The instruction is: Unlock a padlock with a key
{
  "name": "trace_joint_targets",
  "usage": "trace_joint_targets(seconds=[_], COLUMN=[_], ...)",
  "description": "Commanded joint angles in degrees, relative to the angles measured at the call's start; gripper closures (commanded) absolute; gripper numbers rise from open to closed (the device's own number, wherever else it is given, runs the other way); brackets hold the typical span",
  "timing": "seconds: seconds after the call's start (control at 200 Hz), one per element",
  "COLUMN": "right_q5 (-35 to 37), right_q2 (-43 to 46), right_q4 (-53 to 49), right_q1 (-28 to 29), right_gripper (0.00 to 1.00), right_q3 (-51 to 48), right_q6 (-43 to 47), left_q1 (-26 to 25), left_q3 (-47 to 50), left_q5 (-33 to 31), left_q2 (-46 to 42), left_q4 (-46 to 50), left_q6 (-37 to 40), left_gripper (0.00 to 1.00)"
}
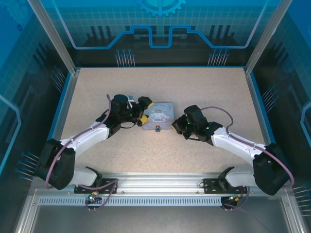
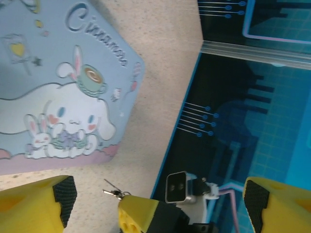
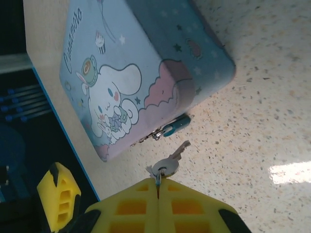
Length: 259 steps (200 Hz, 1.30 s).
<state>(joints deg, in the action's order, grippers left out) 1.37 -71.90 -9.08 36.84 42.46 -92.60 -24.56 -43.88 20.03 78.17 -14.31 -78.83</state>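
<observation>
Speckled tabletop point(image 3: 262, 121) carries a lavender cartoon tin point(image 3: 136, 63); padlock point(image 3: 175, 125) hangs at the tin's front clasp; right gripper point(image 3: 158, 183) is pinched on the key point(image 3: 170, 162) by its ring, near the padlock but apart; left gripper point(image 1: 146, 111) is spread wide beside the tin.

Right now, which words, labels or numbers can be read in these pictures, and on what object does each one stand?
"Cinnamo", in cursive on the lid of the lavender tin; the later letters are too blurred to read.
On the padlock and the key: no marks readable.
</observation>
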Motion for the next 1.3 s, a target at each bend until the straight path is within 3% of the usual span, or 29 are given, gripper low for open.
trace_joint_targets(seconds=[0.0,0.215,0.275,0.475,0.745,0.99,1.291], right_q5=[10.9,11.0,9.3,0.7,-25.9,-33.1,-35.5], right_q2=[2.2,1.9,1.0,-2.5,-13.5,-15.6,-13.8], right_q4=[-5.1,-3.5,-1.7,7.8,30.3,46.6,53.6], right_q1=[1.1,0.9,0.5,-2.6,-8.5,-9.2,-10.6], right_gripper=[1.0,1.0,1.0,1.0,1.0,1.0,1.0], right_q3=[3.4,4.8,4.9,5.0,7.6,5.0,1.5], right_q6=[-10.0,-13.4,-13.6,-8.8,2.5,6.7,9.0], left_q1=[-1.0,-3.8,-4.7,-6.4,-6.3,-4.0,-2.0], left_q3=[-1.2,-2.0,-2.6,-4.6,-4.5,0.6,2.5], left_q5=[1.1,2.0,2.2,2.0,0.7,-1.4,-5.1], left_q2=[1.8,6.9,8.6,12.2,10.4,4.8,-2.0], left_q4=[-4.8,-11.1,-12.7,-15.9,-12.8,-13.1,-9.6], left_q6=[-1.5,-1.3,-1.2,-0.6,1.8,-0.7,-4.0], left_gripper=[0.14,0.35,0.37,0.37,0.31,0.31,0.31])
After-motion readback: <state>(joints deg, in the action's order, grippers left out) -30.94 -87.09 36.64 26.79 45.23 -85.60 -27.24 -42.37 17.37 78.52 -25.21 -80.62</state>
